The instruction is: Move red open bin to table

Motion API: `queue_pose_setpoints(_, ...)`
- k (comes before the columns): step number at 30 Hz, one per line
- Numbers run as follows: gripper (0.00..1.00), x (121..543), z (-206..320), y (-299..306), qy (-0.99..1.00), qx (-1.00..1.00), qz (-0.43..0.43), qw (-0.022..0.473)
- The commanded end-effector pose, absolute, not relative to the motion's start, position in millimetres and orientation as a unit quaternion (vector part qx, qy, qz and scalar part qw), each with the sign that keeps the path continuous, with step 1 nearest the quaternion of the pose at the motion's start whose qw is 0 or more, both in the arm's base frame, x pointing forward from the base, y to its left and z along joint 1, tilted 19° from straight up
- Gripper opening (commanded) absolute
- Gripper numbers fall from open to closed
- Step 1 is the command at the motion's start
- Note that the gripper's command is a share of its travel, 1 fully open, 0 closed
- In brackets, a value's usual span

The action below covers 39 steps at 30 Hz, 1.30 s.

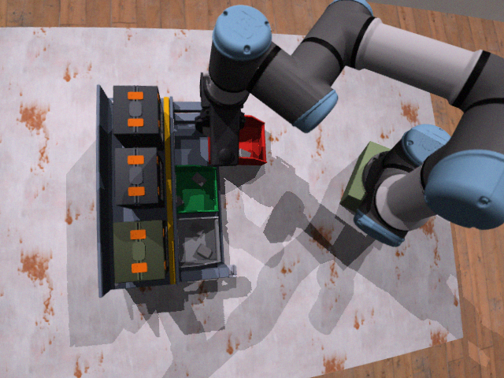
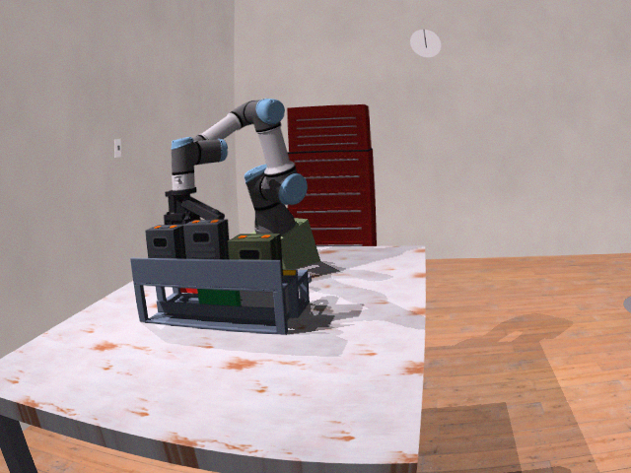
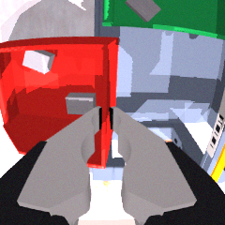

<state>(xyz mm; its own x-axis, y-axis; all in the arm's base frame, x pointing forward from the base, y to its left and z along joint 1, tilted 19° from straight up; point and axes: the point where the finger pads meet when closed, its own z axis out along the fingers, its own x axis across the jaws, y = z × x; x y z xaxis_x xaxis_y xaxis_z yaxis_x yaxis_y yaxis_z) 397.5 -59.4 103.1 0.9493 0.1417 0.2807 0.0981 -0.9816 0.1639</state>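
1. From my station I saw the two-jaw gripper with smooth grey fingers pinched on the thin side wall of the glossy red open-topped plastic bin (image 3: 56,89); one finger stood inside the wall and one outside.
2. The red bin (image 1: 253,140) sat part way out of the dark grey metal shelf rack (image 1: 103,195), at the end bay of the lower tier, jutting over the white, rust-stained table top (image 1: 284,305).
3. Two small grey blocky parts (image 3: 81,102) lay inside the red bin, one near the far corner and one just beside the gripped wall.
4. Next to it in the rack stood a green open bin (image 1: 196,189) holding a small grey part, then a grey open bin (image 1: 199,242) with loose grey pieces.
5. Along the upper tier stood two dark grey lidded boxes (image 1: 135,109) and one olive lidded box (image 1: 138,250), each with orange clips, beside a yellow rail (image 1: 168,195).
6. The arm's wrist hid much of the red bin from above, and in the exterior view only a sliver of red showed behind the rack's front panel.
7. A red drawer cabinet (image 2: 331,172) stood beyond the table.
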Motion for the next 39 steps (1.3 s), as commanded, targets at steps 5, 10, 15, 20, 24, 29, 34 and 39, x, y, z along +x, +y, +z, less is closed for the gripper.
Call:
queue_pose_setpoints(5, 0.0, 397.9, 105.0, -59.5, 0.061, 0.984, 0.148, 0.075)
queue_pose_setpoints(10, 0.0, 398.0, 104.6, -59.6, 0.061, 0.984, 0.148, 0.075)
queue_pose_setpoints(15, 0.0, 398.2, 104.2, -59.7, 0.061, 0.984, 0.149, 0.075)
queue_pose_setpoints(20, 0.0, 398.2, 104.2, -59.7, 0.061, 0.984, 0.149, 0.075)
queue_pose_setpoints(24, 0.0, 398.2, 104.2, -59.7, 0.061, 0.984, 0.149, 0.075)
queue_pose_setpoints(29, 0.0, 390.6, 101.8, -60.8, 0.061, 0.984, 0.148, 0.075)
queue_pose_setpoints(34, 0.0, 388.7, 101.3, -61.1, 0.061, 0.984, 0.148, 0.075)
queue_pose_setpoints(39, 0.0, 388.7, 101.3, -61.1, 0.061, 0.984, 0.148, 0.075)
